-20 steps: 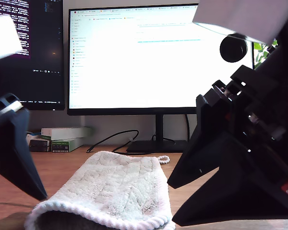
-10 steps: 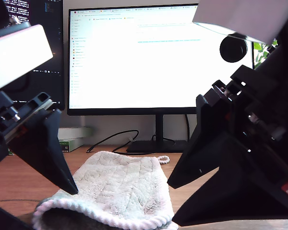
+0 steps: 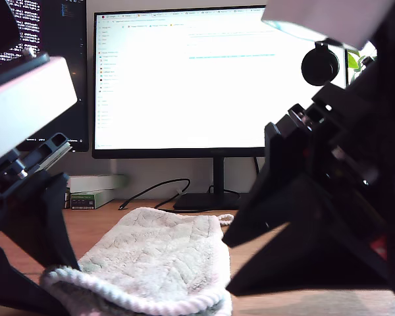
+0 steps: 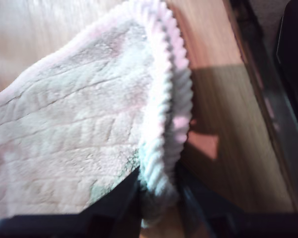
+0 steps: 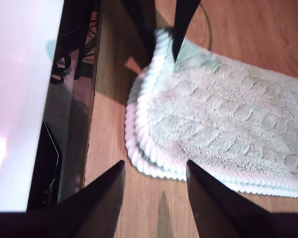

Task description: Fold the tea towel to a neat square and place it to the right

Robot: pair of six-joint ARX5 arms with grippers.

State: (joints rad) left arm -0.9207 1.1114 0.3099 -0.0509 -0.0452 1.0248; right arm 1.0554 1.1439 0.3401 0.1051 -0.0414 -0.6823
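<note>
My first gripper is clamped on the tea towel. Its jaws pinch the thick corded hem at the end of the cloth nearest the exterior camera. In the exterior view that gripper sits at the view's lower left, and the hem it holds is raised off the desk.

My second gripper has its jaws apart and holds nothing. It hangs over a rounded towel corner, with wood showing between its fingertips. In the exterior view it fills the view's right side, just beside the towel.

The towel lies in the middle of the desk, in front of the bright monitor. It runs from the monitor stand towards the camera. In the second wrist view you see two hem layers stacked at the corner, so it's doubled there. My first gripper's fingers show at the far end of that edge.

The dark screen and boxes are at the exterior view's left, well apart from the towel.
</note>
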